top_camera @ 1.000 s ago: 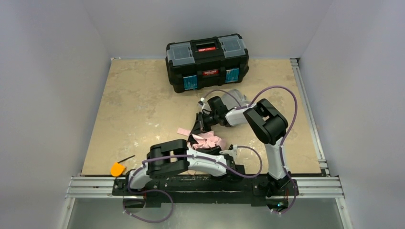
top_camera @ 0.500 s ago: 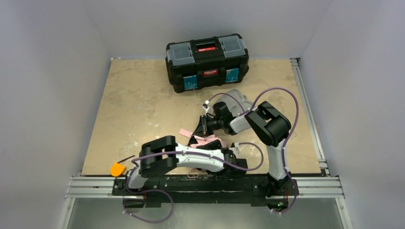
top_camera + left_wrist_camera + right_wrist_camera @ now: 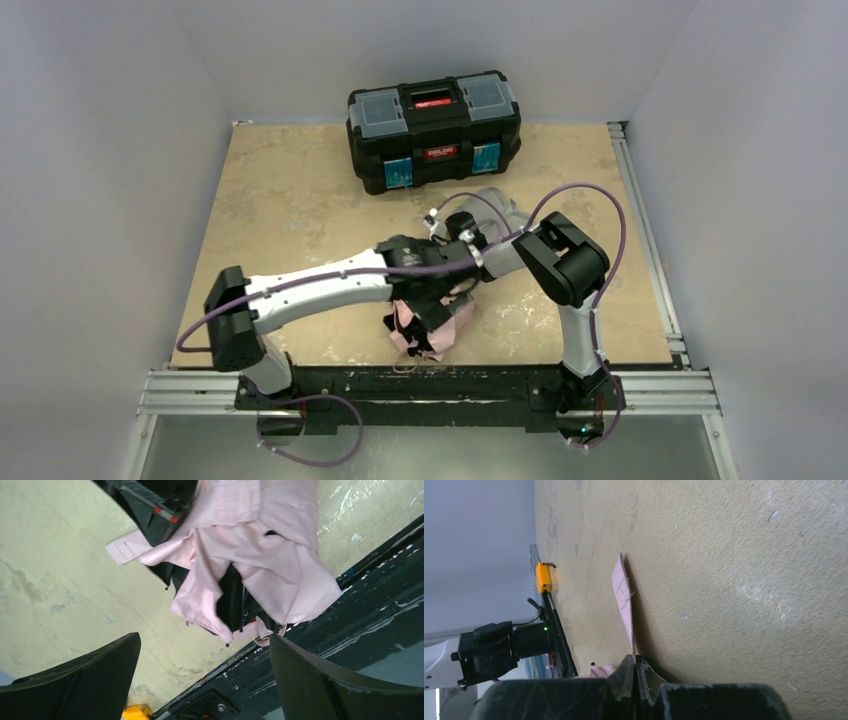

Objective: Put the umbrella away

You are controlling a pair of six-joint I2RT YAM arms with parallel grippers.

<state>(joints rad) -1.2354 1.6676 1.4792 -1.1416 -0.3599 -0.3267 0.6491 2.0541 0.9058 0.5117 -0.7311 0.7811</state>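
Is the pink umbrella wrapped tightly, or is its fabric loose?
Loose. The umbrella lies crumpled, its fabric in open flaps with black ribs showing between them.

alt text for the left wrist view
A crumpled pale pink umbrella with black ribs lies on the beige table beside the dark base rail. The left gripper hangs above it, jaws wide open and empty.

Table [image 3: 300, 190]: tan mottled top with pale scuffs, metal rails [image 3: 654, 260] along the right and near edges. On it: black toolbox [image 3: 434, 128], closed, at the far edge, centre; pink umbrella [image 3: 425, 330], crumpled, by the near edge, its strap [image 3: 623, 592] pinched in the right gripper's fingertips; small orange item [image 3: 544, 577] near the left corner; grey item [image 3: 497, 203] near the toolbox, partly hidden
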